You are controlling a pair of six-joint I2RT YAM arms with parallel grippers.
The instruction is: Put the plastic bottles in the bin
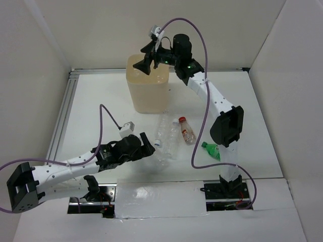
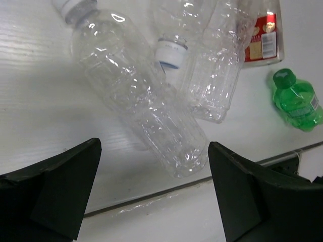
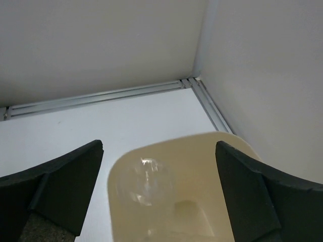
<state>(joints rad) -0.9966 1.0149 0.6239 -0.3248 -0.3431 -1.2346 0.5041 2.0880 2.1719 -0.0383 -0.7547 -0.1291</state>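
Note:
The cream bin (image 1: 146, 93) stands at the back of the table. My right gripper (image 1: 146, 61) hangs open right above its mouth. In the right wrist view a clear bottle (image 3: 144, 181) lies inside the bin (image 3: 202, 146), below the open right gripper (image 3: 159, 196) and touching neither finger. Three clear bottles (image 1: 166, 138) lie together mid-table, with a red-capped bottle (image 1: 186, 130) and a green bottle (image 1: 211, 151) to their right. My left gripper (image 1: 149, 146) is open just left of the clear ones. The nearest clear bottle (image 2: 136, 96) lies ahead of the open left gripper (image 2: 154, 196).
White enclosure walls close in the left, back and right. An aluminium rail (image 1: 63, 113) runs along the table's left edge. In the left wrist view the table's front seam (image 2: 151, 194) passes between my fingers, and the green bottle (image 2: 298, 98) lies at the far right.

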